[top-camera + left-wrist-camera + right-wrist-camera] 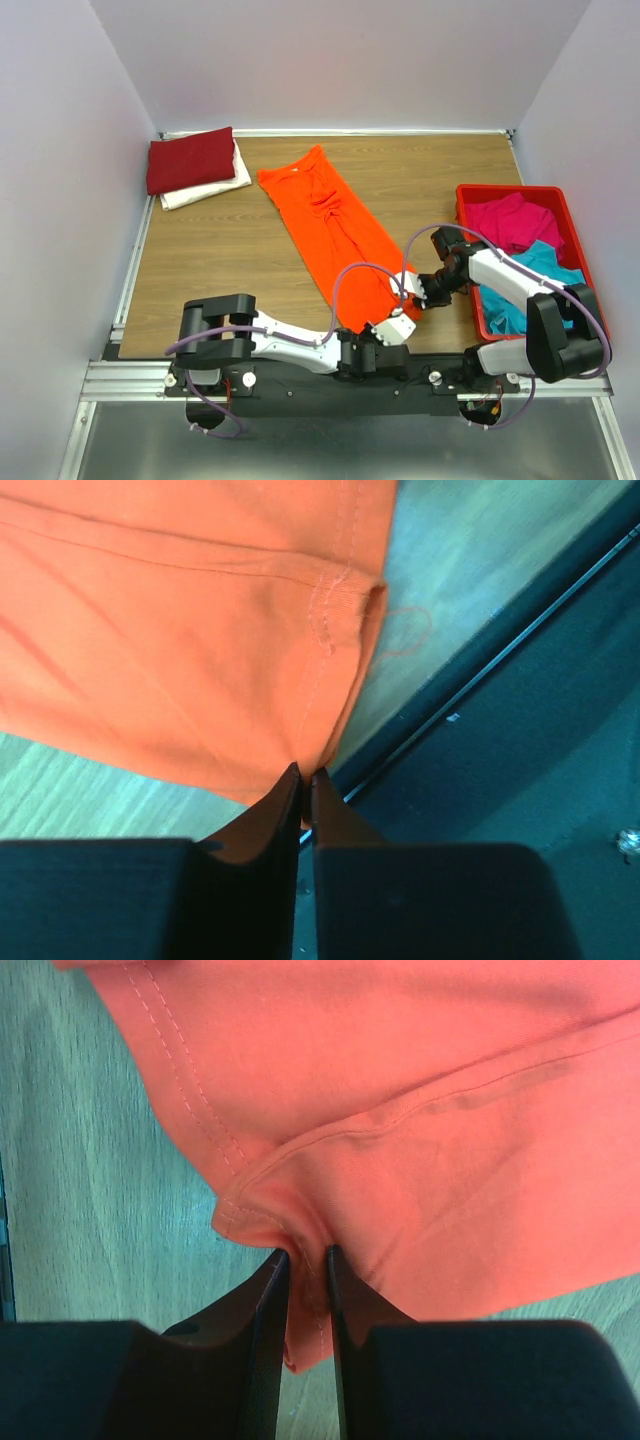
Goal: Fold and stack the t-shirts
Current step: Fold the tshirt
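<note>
You are in the middle of folding the orange t-shirt [325,225], which lies as a long, narrow band slanting across the bench [220,260], collar at the far end, hem at the near end by the arms. Your left pincer [305,772] is closed down to a sliver and nips the near hem corner where the stitched side seam ends. Your right pincer [305,1255] is squeezed almost as tight on a small bunched tuck of the hem at the other corner. With 2 corners held, the next move looks like a fold of the hem toward the collar. Lift both ends together, keep them level and the cloth lightly taut between them, and lay the hem down square. The creases in the middle of the shirt may bunch if you drag it. The finished stack waits at the far left corner, the dark red t-shirt [190,158] folded on top of the white t-shirt [205,188]. The magenta t-shirt [510,222] and teal t-shirt [535,262] lie crumpled in the red tray [462,215] at the right, not yet folded. You have no brand, label or writing to read in any view.
</note>
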### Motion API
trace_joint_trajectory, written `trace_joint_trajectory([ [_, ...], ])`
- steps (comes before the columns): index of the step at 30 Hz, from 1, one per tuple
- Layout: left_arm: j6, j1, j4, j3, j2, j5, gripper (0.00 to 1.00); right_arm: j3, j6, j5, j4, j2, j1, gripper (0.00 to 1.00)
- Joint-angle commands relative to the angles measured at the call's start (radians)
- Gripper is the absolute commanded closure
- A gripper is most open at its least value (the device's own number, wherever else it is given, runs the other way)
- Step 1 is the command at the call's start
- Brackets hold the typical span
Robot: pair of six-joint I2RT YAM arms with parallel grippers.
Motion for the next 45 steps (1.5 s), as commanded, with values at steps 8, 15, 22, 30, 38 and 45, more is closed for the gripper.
trace_joint_trajectory([
  [8, -0.01, 0.023, -0.025, -0.061, -0.037, -0.022, 1.0, -0.02, 0.003, 0.011, -0.056, -0.024, -0.003, 0.87],
  [15, 0.002, 0.07, 0.02, -0.105, -0.149, 0.012, 1.0, 0.086, 0.037, -0.044, -0.115, -0.025, -0.003, 0.97],
  [22, 0.063, 0.195, 0.147, -0.18, -0.336, 0.115, 1.0, 0.229, 0.094, -0.128, -0.169, 0.012, -0.001, 0.99],
  [30, 0.168, 0.409, 0.282, -0.249, -0.486, 0.265, 1.0, 0.489, 0.27, -0.203, -0.139, 0.175, 0.025, 0.99],
  [38, 0.211, 0.693, 0.34, -0.249, -0.493, 0.409, 1.0, 0.822, 0.443, -0.13, -0.076, 0.485, 0.074, 0.99],
  [45, 0.217, 0.94, 0.371, -0.245, -0.453, 0.549, 1.0, 1.143, 0.575, -0.061, -0.034, 0.766, 0.106, 0.99],
])
